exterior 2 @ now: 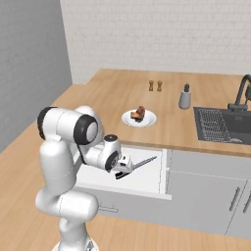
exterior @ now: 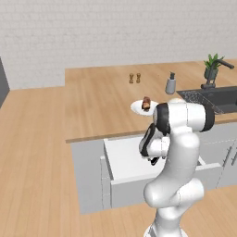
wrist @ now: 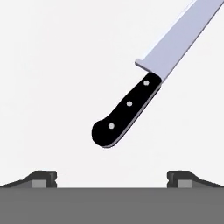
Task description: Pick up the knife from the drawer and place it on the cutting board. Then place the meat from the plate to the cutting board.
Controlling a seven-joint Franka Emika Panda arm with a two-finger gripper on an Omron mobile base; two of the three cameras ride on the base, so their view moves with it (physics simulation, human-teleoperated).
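While the knife (wrist: 131,103) is lying on the white floor of the open drawer (exterior: 121,152), its black handle slanting toward me and blade running away up-right, I am hovering my gripper (wrist: 112,178) above, jaws spread wide and empty.

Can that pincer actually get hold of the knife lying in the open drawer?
Probably yes. The drawer is pulled open, the knife lies alone on its white floor, and the pincer hangs just above it with its fingertips spread apart; nothing sits between them and the black handle.
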